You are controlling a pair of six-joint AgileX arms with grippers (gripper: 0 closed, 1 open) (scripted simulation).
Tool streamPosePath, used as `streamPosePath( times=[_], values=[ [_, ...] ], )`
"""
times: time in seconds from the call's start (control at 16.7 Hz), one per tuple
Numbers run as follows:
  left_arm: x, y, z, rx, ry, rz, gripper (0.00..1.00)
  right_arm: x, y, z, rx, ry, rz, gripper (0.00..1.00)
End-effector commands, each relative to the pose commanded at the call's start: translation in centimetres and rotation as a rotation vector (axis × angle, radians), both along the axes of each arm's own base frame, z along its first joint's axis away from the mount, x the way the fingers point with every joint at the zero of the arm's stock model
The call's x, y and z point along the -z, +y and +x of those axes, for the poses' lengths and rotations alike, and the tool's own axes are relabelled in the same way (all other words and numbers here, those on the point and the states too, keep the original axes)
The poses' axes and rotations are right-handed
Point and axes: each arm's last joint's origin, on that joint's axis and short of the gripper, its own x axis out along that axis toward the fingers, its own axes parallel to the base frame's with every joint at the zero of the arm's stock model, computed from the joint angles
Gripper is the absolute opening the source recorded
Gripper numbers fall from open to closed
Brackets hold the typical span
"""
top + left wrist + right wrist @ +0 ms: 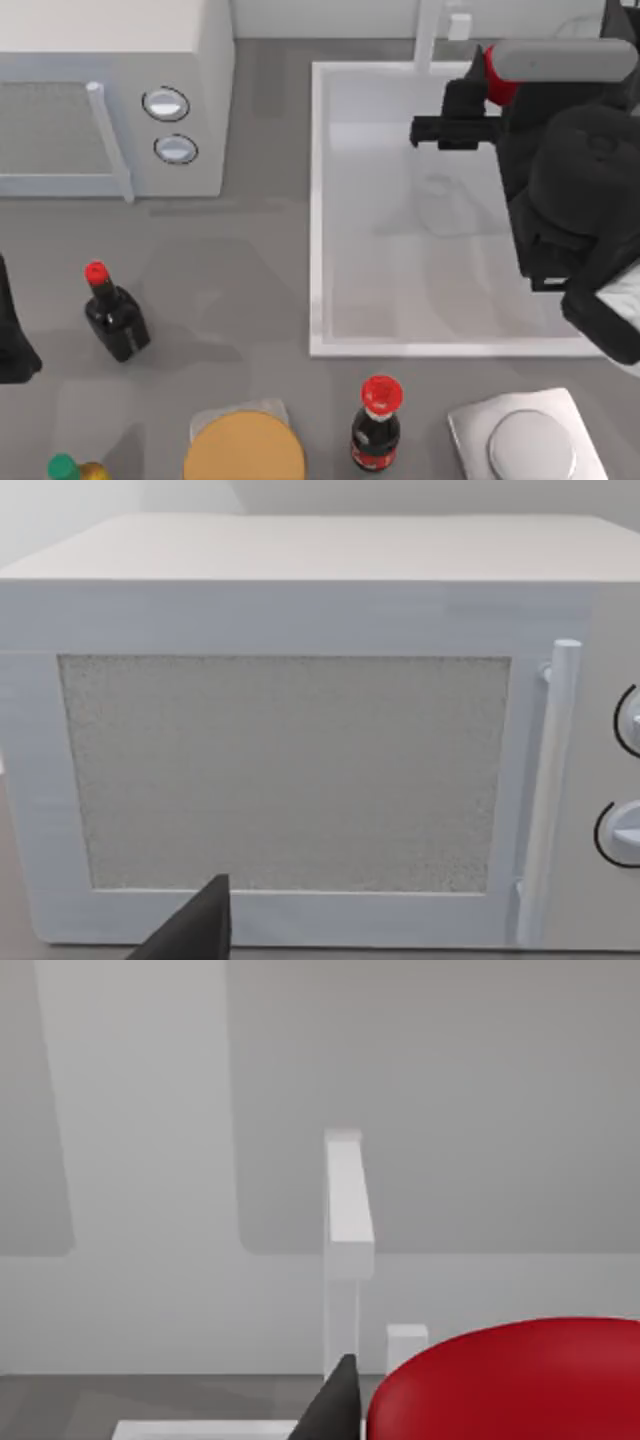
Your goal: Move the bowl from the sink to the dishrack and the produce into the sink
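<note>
- Right arm reaching over the sink (318,210) from the top view's right, its end effector (470,100) above the basin's far part, near the white faucet (428,35).
- Produce (497,78), bright red and rounded, pressed against the right end effector at its far side, apparently held; actual finger spacing hidden from above.
- In the right wrist view, produce (510,1380) large and red just beside one dark fingertip (335,1405), faucet (345,1230) upright behind it.
- Sink basin white and rectangular with a raised rim, recessed in the grey worktop (250,250) on the right half.
- Left arm parked at the top view's left edge, low on the worktop; left end effector (12,340) barely in view, opening impossible to tell.
- Left wrist view facing the white microwave (300,740), with its mesh door window, vertical handle (550,790) and two round knobs; one dark fingertip (195,930) at the picture's lower edge.
- Microwave (110,95) at the far left of the worktop in the top view.
- Dark bottle with red cap (112,312) standing left of the sink, well apart from it.
- Cola bottle (377,425) upright just in front of the sink's near rim.
- Round tan board (243,448) beside it, silver disc on a white plate (528,440) to its right, green-capped item (65,467) at the near left corner.
</note>
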Motion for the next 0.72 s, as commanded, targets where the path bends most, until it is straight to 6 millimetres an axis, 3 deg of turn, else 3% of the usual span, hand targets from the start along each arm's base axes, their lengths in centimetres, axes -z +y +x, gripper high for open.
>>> streamPosePath(
  times=[0.18,0.42,0.72],
  values=[
    [0.0,0.0,0.0,0.000,0.000,0.000,1.00,2.5,0.6,0.5,-0.004,0.008,-0.008,0.00],
    [0.0,0.0,0.0,0.000,0.000,0.000,1.00,7.8,1.1,1.0,0.000,-0.003,0.001,0.00],
    [0.0,0.0,0.0,0.000,0.000,0.000,1.00,13.5,0.3,0.2,0.000,-0.008,0.005,0.00]
  ],
)
